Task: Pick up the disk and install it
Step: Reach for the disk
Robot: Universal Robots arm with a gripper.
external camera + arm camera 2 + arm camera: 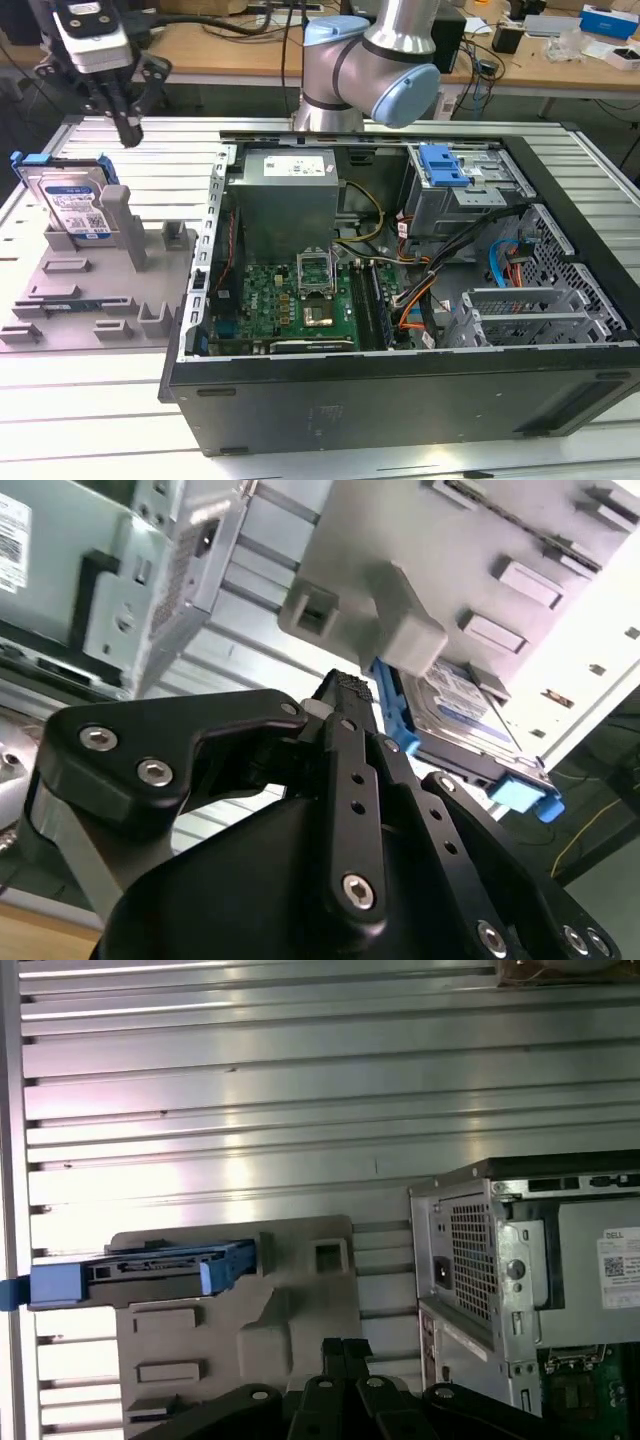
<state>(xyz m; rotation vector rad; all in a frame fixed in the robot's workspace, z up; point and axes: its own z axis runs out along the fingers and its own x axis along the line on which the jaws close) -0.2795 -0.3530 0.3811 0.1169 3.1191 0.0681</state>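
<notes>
End effector, closed and empty, hovers near the disk (upright in holder).

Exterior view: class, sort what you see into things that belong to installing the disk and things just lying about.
Belongs to the job: disk, standing in the grey holder; gripper near it; open computer case; probably its drive cage.
Just lying about: blue box and cables on the desk behind.
</notes>
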